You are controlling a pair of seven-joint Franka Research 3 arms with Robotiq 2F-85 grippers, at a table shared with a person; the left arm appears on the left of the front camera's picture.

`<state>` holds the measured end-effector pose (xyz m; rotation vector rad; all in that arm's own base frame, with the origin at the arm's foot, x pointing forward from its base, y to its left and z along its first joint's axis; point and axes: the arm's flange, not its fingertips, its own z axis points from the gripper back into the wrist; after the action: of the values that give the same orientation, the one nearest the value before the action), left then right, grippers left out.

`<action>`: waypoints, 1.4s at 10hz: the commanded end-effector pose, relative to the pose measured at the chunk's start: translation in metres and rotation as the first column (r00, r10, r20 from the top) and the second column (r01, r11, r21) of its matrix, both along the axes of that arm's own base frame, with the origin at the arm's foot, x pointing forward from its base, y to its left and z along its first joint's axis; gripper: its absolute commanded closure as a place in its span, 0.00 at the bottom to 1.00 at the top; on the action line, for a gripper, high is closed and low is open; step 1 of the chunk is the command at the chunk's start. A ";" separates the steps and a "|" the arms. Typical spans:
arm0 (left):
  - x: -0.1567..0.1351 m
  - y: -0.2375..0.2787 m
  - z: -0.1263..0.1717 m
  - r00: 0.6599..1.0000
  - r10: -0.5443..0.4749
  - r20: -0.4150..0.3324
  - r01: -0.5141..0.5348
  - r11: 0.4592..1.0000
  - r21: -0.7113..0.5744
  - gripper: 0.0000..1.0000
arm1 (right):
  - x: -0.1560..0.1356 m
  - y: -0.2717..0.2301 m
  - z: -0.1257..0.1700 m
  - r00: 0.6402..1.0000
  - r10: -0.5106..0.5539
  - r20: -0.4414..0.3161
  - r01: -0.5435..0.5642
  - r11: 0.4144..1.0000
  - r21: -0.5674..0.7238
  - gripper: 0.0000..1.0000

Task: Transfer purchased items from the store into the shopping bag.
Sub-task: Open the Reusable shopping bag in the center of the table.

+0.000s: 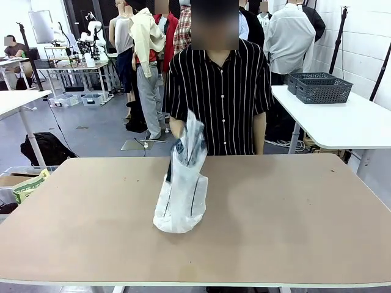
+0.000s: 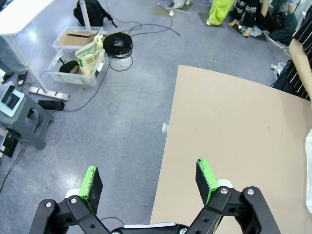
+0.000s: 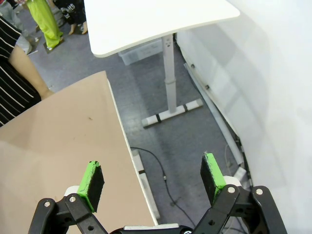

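Observation:
The shopping bag (image 1: 182,195), thin translucent white plastic with a dark strip near its top, stands upright at the table's middle. The person in a striped shirt holds its top with one hand (image 1: 181,129). A sliver of the bag (image 2: 309,175) shows at the right edge of the left wrist view. My left gripper (image 2: 148,180) is open and holds nothing, above the table's left edge and the floor. My right gripper (image 3: 153,178) is open with nothing between its fingers, above the table's right edge. The purchased items and the store are out of view.
The brown table (image 1: 275,207) is bare around the bag. A white side table (image 1: 342,122) at the back right carries two dark grey lattice baskets (image 1: 322,89). Bins, cables and a grey stool (image 2: 27,122) lie on the floor at the left.

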<state>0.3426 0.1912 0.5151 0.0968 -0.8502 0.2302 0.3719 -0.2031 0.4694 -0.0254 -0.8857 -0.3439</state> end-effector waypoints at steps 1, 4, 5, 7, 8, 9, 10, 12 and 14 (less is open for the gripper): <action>-0.002 0.004 -0.001 1.000 -0.009 -0.004 0.009 1.000 0.009 0.00 | -0.002 0.000 0.000 1.000 0.002 -0.009 -0.002 1.000 0.002 0.00; -0.002 0.004 -0.001 1.000 -0.009 -0.004 0.009 1.000 0.009 0.00 | -0.002 0.000 0.000 1.000 0.002 -0.009 -0.002 1.000 0.002 0.00; -0.002 0.004 -0.001 1.000 -0.009 -0.004 0.009 1.000 0.009 0.00 | -0.002 0.000 0.000 1.000 0.002 -0.009 -0.002 1.000 0.002 0.00; -0.002 0.004 -0.001 1.000 -0.009 -0.004 0.009 1.000 0.009 0.00 | -0.002 0.000 0.000 1.000 0.002 -0.009 -0.002 1.000 0.002 0.00; -0.002 0.004 -0.001 1.000 -0.009 -0.004 0.009 1.000 0.009 0.00 | -0.002 0.000 0.000 1.000 0.002 -0.009 -0.002 1.000 0.002 0.00; -0.002 0.004 -0.001 1.000 -0.009 -0.004 0.009 1.000 0.009 0.00 | -0.002 0.000 0.000 1.000 0.002 -0.009 -0.002 1.000 0.002 0.00; -0.002 0.004 -0.001 1.000 -0.009 -0.004 0.009 1.000 0.009 0.00 | -0.002 0.000 0.000 1.000 0.002 -0.009 -0.002 1.000 0.002 0.00; 0.021 -0.034 0.009 0.994 -0.102 0.035 0.101 0.995 0.023 0.00 | 0.014 0.029 0.023 0.998 0.057 0.023 -0.057 0.998 -0.014 0.00; 0.055 -0.109 0.026 0.942 -0.328 0.075 0.326 0.945 0.037 0.00 | 0.038 0.103 0.067 0.970 0.232 0.077 -0.231 0.973 -0.023 0.00</action>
<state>0.3764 0.1038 0.5342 0.0469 -0.8936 0.0144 0.3975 -0.1301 0.5153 0.0092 -0.9485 -0.1877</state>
